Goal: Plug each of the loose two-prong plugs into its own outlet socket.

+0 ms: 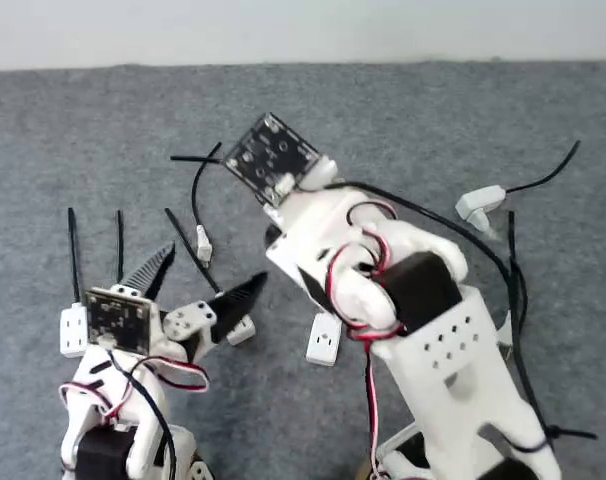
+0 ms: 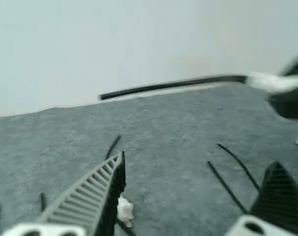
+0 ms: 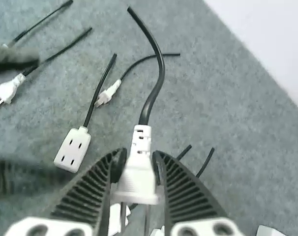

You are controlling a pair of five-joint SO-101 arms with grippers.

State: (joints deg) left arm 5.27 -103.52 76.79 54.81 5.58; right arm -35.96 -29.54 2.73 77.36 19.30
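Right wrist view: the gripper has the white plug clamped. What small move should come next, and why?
Probably carry the plug toward the white outlet socket on the carpet nearby: the right gripper is shut on the plug, and that socket's slots show bare.

No legible text or markings anywhere.

Setting: robotics lab bench. The worktop (image 1: 453,110) was covered in grey felt, with a plain white wall (image 1: 303,30) at 12 o'clock. The left arm (image 1: 123,420) at 7 o'clock and the right arm (image 1: 453,350) at 5 o'clock were white printed shells with a bare circuit board (image 1: 273,158) and loose wiring (image 1: 348,280).
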